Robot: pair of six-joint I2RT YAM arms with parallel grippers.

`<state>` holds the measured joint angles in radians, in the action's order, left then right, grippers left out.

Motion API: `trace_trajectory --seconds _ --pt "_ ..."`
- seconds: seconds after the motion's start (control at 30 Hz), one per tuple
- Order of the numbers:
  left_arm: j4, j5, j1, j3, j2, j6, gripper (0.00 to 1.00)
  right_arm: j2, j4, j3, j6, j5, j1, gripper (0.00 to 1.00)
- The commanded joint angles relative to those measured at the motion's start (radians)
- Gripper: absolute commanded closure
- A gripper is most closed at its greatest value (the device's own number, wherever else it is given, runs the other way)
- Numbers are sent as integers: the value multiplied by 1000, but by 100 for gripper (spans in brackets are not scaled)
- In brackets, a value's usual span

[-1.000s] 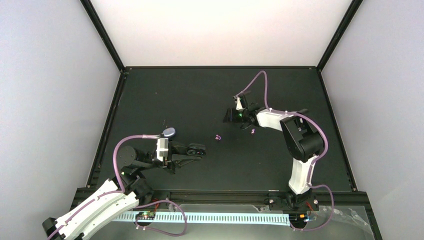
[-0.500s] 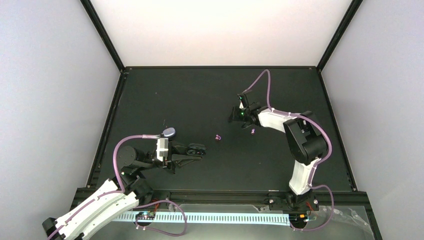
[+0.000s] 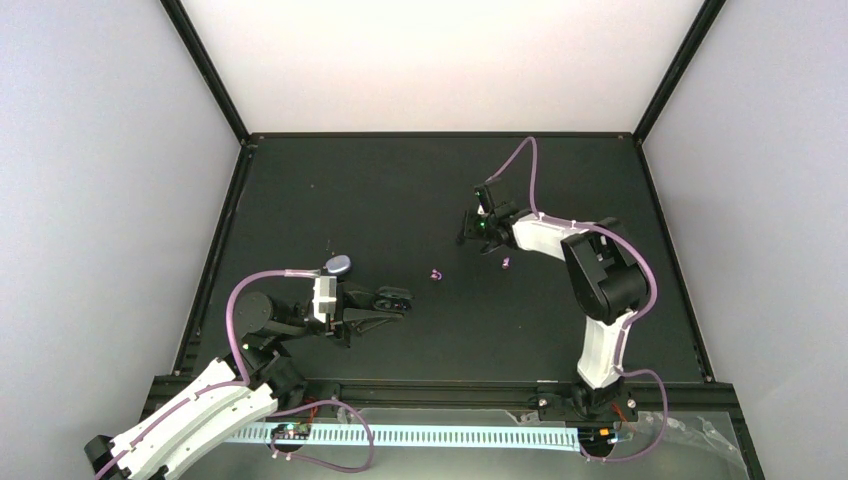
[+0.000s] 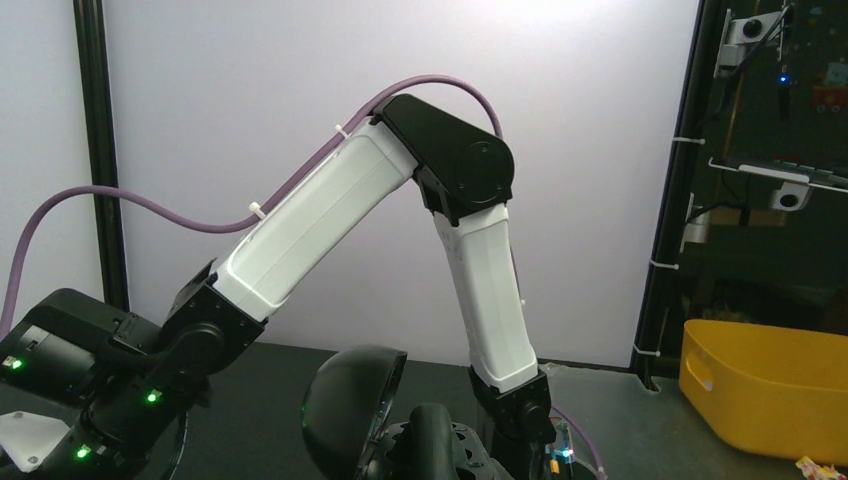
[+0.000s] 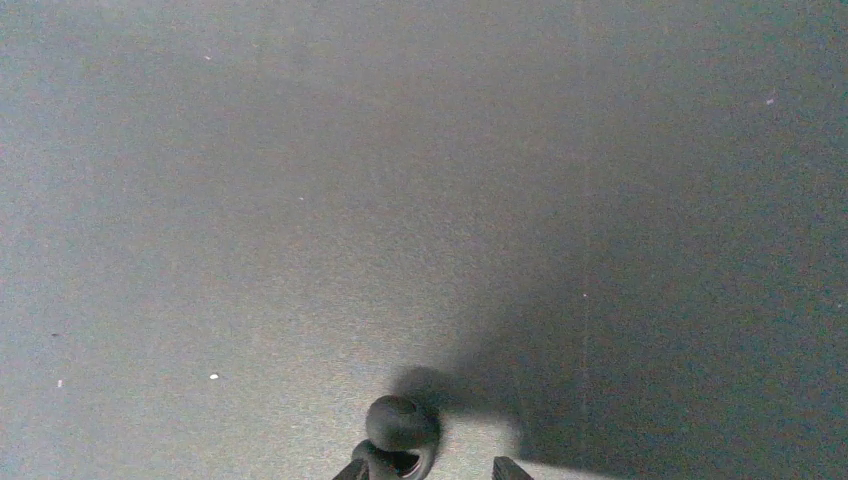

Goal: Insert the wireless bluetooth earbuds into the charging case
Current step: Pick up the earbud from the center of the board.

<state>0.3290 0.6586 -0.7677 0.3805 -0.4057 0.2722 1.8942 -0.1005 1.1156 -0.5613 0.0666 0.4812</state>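
Left claw (image 3: 388, 300), low over the worktop (image 3: 330, 190) toward its near left corner, is clenched on the open black charging case (image 3: 398, 295), its lid raised. Beyond the wrist lies a blue-grey case (image 3: 339, 265). Mid-worktop rest a purple earbud (image 3: 436, 273) and, well apart, a second purple earbud (image 3: 505, 263). Farther back, right of centre, the right claw (image 5: 425, 468) has a black earbud (image 5: 400, 425) against one fingertip; whether it grips, I cannot tell.
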Motion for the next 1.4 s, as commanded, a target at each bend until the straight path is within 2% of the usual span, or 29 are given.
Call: trace_trajectory --seconds 0.0,0.2,0.7,1.37 --pt "-1 11 -4 10 9 -10 98 30 -12 28 -5 -19 -4 70" --pt "0 11 -4 9 7 -10 98 37 -9 25 -3 -13 -4 72" --pt "4 11 -4 8 4 -8 98 70 -33 66 9 41 6 72" --pt "2 14 -4 6 6 -7 99 84 -49 97 22 66 26 80"
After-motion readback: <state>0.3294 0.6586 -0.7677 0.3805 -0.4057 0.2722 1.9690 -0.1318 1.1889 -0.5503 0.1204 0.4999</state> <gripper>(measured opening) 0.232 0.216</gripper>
